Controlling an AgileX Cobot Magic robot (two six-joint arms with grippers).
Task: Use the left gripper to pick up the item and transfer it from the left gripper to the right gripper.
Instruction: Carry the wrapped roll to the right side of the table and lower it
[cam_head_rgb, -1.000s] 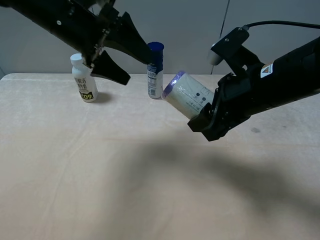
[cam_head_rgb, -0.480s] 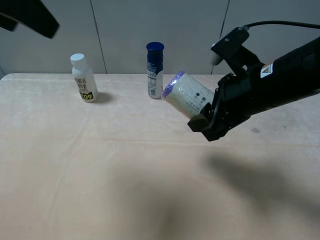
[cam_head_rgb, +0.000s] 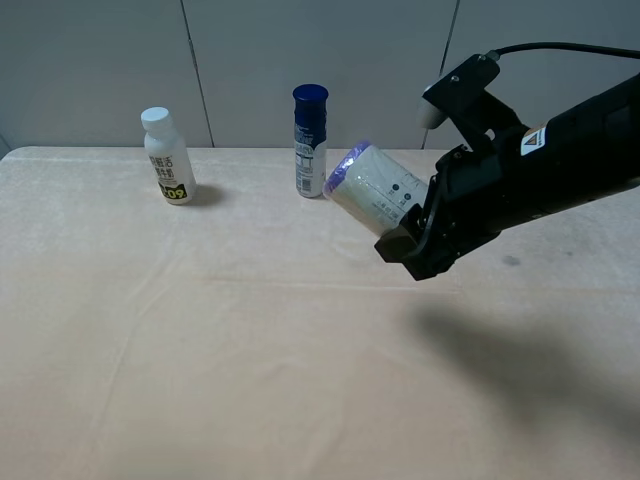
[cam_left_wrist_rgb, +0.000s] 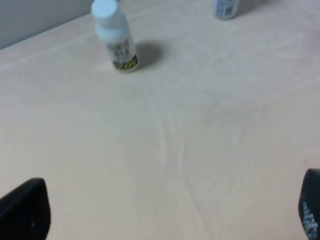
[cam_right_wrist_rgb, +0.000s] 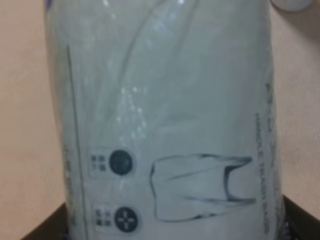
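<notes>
The item (cam_head_rgb: 372, 190), a stout cream-white cylinder with a purple end and dark dots, is held tilted above the table by my right gripper (cam_head_rgb: 410, 235), which is shut on its lower end. In the right wrist view the item (cam_right_wrist_rgb: 165, 115) fills the frame between the dark jaws. My left gripper (cam_left_wrist_rgb: 165, 215) is open and empty, its fingertips (cam_left_wrist_rgb: 25, 210) wide apart over bare table. The left arm is out of the exterior high view.
A white bottle with a white cap (cam_head_rgb: 168, 157) stands at the back left and also shows in the left wrist view (cam_left_wrist_rgb: 116, 37). A slim bottle with a dark blue cap (cam_head_rgb: 310, 140) stands at the back middle, just left of the item. The beige table (cam_head_rgb: 200, 340) ends at a grey wall.
The left arm has pulled away up and to the left, out of the exterior high view. The right gripper has kept the item in place.
</notes>
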